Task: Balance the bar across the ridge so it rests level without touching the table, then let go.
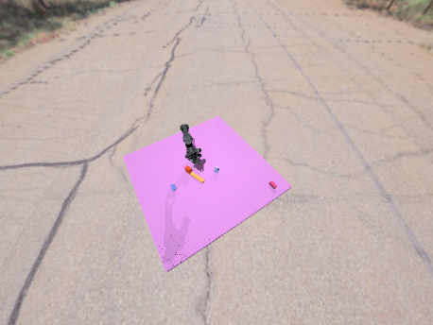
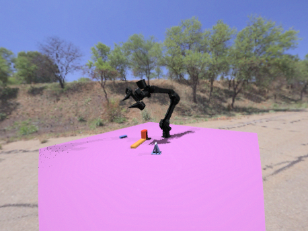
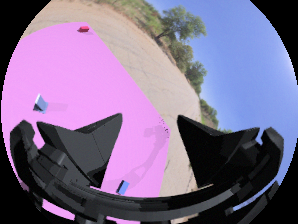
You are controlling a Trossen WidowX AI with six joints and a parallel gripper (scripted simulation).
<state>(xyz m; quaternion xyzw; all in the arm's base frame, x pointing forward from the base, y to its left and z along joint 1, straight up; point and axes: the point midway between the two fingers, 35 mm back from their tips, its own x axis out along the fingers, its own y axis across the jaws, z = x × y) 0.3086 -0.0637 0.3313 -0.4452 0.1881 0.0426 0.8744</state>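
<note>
So the bar (image 1: pixel 197 178) (image 2: pixel 137 144) is a long, skinny, yellow-orange stick, and it's lying flat on the pink table (image 1: pixel 227 208) (image 2: pixel 151 195) (image 3: pixel 65 65). From the top view it runs from 10 o'clock to 4 o'clock. The ridge (image 1: pixel 216 169) (image 2: pixel 156 149) (image 3: pixel 40 104) is a little blue-gray wedge standing peak up, near the bar at its 2 o'clock. They're not touching, so no balancing going on.
</note>
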